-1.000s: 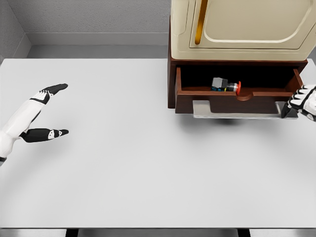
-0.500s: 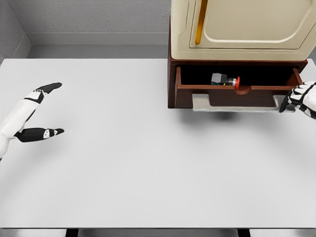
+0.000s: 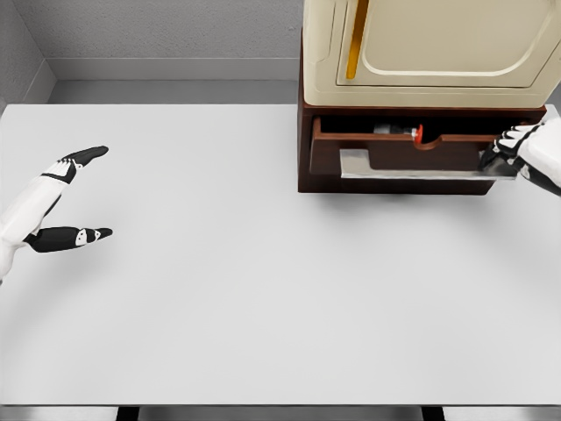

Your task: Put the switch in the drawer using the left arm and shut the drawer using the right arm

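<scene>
One switch [image 3: 401,132], red tip to the right, lying inside brown drawer [image 3: 412,158], only a narrow gap open below cream cabinet [image 3: 438,44]. Right hand [image 3: 517,149] at drawer front's right end, fingers curled against it, grasping nothing discernible. Left hand [image 3: 66,197] resting over white table [image 3: 219,289], far left, fingers spread, empty.

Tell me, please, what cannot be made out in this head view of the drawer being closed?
- Switch: only its top and red tip show; the drawer front and the cabinet above hide the rest.
- Right hand: cut off by the right edge at the drawer's end, so its contact and finger state are unclear.
- Left hand: open over the table; its arm leaves the left edge.
- Cabinet top: cut off by the upper edge.
</scene>
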Tool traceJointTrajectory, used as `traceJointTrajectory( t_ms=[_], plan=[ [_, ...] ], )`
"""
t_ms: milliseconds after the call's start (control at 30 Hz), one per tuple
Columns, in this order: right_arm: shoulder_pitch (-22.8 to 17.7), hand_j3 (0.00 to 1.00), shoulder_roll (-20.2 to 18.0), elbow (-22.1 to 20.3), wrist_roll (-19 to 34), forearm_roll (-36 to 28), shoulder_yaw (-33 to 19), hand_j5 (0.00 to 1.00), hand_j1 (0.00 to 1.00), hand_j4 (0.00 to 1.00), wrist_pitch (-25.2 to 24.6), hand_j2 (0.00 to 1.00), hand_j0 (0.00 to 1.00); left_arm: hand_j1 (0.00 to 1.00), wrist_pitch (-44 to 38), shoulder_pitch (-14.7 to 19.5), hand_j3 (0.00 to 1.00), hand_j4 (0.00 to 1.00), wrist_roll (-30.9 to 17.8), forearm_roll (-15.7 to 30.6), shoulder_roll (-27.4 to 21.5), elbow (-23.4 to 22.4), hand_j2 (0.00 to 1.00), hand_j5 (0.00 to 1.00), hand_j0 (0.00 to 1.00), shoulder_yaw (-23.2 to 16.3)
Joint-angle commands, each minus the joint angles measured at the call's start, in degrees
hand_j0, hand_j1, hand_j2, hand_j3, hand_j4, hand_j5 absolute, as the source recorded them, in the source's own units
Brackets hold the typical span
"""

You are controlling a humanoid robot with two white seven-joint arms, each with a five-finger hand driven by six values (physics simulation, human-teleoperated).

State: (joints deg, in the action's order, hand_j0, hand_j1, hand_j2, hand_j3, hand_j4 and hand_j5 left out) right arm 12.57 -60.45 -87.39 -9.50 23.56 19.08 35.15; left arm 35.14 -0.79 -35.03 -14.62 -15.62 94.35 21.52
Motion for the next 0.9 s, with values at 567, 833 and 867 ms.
traceJointTrajectory(
  t_ms=[567,833,867],
  plan=[
    [6.5,0.40,4.5,6.4,0.4,2.0,2.1,0.40,0.40,0.40,-0.1,0.40,0.40,1.00,-0.1,0.0,1.00,1.00,0.0,0.5,0.0,0.0,1.00,1.00,1.00,0.0],
    [7.3,0.42,1.6,6.2,0.1,1.4,1.2,0.42,0.42,0.42,-0.1,0.42,0.42,1.00,-0.1,0.0,1.00,1.00,0.0,0.5,0.0,0.0,1.00,1.00,1.00,0.0],
    [7.4,0.42,1.1,6.0,-0.2,1.4,1.1,0.42,0.42,0.42,-0.1,0.42,0.42,1.00,-0.1,0.0,1.00,1.00,0.0,0.6,0.0,0.0,1.00,1.00,1.00,0.0]
  ],
)
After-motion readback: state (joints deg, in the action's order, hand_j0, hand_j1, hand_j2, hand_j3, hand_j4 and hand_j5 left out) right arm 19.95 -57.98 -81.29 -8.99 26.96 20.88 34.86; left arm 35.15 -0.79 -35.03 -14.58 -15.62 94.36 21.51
